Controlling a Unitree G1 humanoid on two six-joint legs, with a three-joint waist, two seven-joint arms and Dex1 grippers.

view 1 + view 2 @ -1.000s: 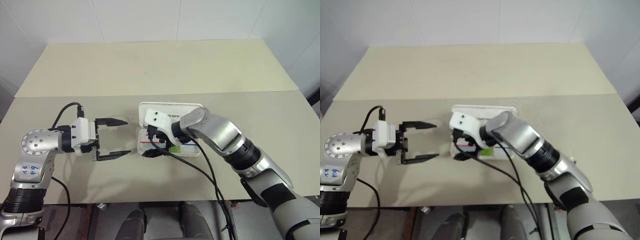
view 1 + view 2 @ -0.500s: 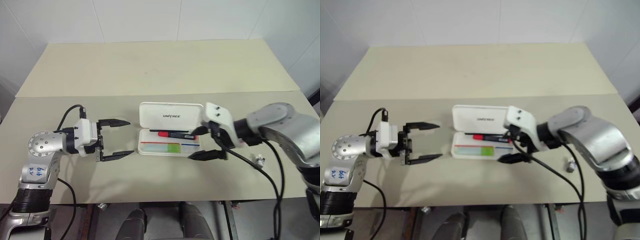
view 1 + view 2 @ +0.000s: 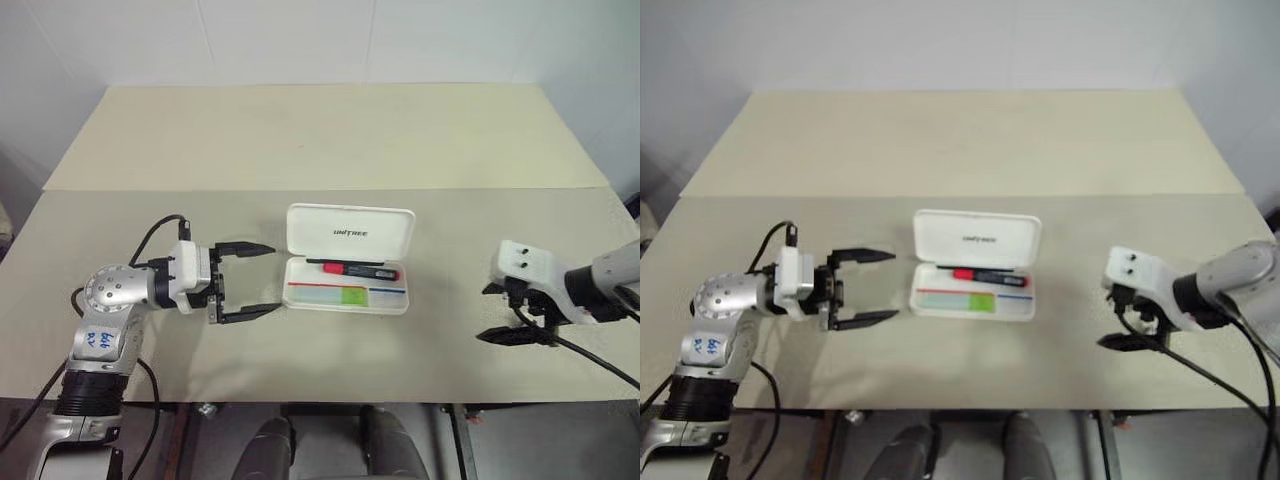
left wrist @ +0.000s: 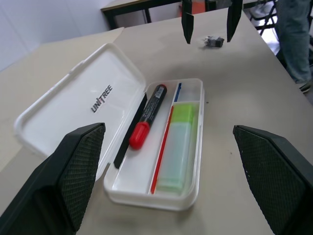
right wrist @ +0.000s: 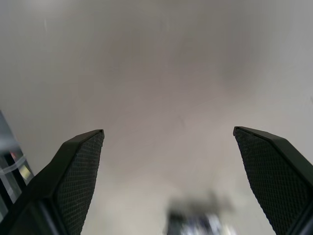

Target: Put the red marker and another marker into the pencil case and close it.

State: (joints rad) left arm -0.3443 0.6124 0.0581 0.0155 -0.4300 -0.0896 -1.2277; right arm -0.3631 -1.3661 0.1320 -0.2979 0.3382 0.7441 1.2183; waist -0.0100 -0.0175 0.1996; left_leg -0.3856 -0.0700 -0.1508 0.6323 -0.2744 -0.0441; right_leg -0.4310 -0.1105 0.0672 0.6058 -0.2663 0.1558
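Pencil case (image 3: 348, 238): lying open, red marker (image 3: 355, 269) and another marker (image 3: 325, 294) inside.
Grippers: left gripper (image 3: 248, 280) and right gripper (image 3: 500, 313) gaping, empty.
Nearby: small grey metal bit (image 4: 213, 41) sitting on table (image 3: 300, 140).

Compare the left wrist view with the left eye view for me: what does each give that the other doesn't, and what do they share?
Left wrist view adds: a small grey metal bit on the table beyond the case, and a person's leg past the table edge.
Left eye view adds: the whole table with the wall behind it, and both arms from above.
Shared: the open pencil case with the red marker and the yellow-green marker lying inside, the open left gripper facing it, and the open right gripper on its far side.
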